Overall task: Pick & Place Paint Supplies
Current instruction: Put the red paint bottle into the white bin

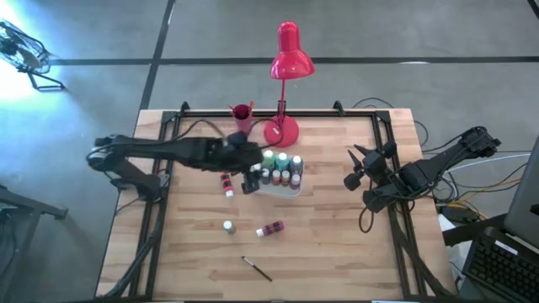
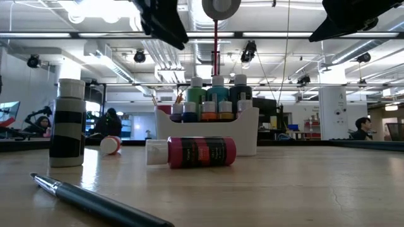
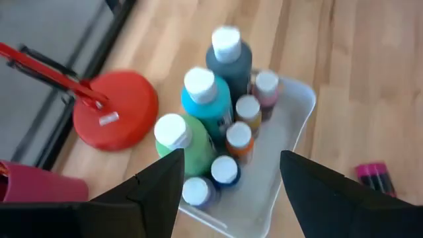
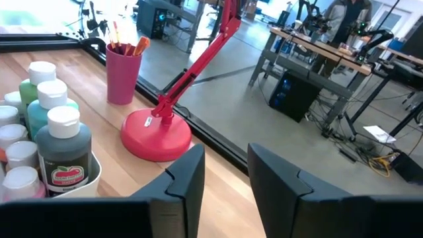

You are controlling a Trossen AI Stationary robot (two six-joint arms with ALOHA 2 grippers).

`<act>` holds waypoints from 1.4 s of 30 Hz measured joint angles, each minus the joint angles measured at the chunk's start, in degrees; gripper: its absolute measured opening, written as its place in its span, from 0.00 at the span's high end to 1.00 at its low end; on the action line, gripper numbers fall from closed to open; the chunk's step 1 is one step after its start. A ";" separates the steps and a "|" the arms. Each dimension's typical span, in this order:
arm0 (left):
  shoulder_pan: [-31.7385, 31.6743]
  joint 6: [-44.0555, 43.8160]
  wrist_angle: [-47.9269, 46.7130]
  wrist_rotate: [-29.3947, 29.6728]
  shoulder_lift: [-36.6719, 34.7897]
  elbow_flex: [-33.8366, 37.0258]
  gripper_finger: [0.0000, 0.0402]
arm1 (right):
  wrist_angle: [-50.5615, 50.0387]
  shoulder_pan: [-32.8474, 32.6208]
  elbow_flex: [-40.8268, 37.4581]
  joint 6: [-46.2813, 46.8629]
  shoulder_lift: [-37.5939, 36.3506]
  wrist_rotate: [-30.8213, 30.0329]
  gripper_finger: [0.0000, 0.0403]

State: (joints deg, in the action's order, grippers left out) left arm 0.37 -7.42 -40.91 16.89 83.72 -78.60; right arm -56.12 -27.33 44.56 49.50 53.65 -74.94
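Two end effectors are in view. The left end effector [image 1: 255, 172], matte dark fingers spread apart and empty, hangs directly above the white plastic rectangular tray [image 3: 291, 125], in which smooth cylindrical paint bottles with pale round caps [image 3: 210, 99] stand upright. A magenta-labelled bottle [image 1: 271, 228] lies on its side on the pale wood-grain counter [image 1: 337, 244], nearer the front edge. The right end effector [image 1: 353, 165], fingers narrowly apart and empty, waits well right of the tray.

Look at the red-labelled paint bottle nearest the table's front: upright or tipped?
Tipped. The bottle lies on its side on the table, cap pointing sideways, outside the white tray.
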 joint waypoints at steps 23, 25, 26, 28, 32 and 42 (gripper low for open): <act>2.13 2.49 59.80 2.19 -33.37 48.54 0.37 | 7.31 0.02 -0.15 -0.24 0.04 -9.81 0.89; 2.11 2.42 62.33 2.38 -34.22 50.50 0.37 | 7.54 0.02 -0.15 -0.24 0.04 -11.89 0.90; 2.09 2.25 63.26 2.49 -34.47 51.34 0.37 | 7.57 0.02 -0.15 -0.24 0.04 -12.61 0.90; 2.09 2.13 64.13 2.53 -34.69 52.32 0.37 | 7.66 0.02 -0.15 -0.24 0.02 -13.67 0.91; 2.09 1.23 64.28 2.53 -34.10 52.82 0.37 | 7.69 0.00 -0.15 -0.30 0.02 -13.73 0.92; 2.09 -1.79 48.64 1.01 -34.49 48.22 0.37 | 8.77 -0.02 -0.13 -5.33 0.02 -8.40 0.84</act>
State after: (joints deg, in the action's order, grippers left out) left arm 2.46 -9.21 7.74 17.89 49.23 -30.38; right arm -47.35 -27.35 44.42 44.16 53.67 -83.34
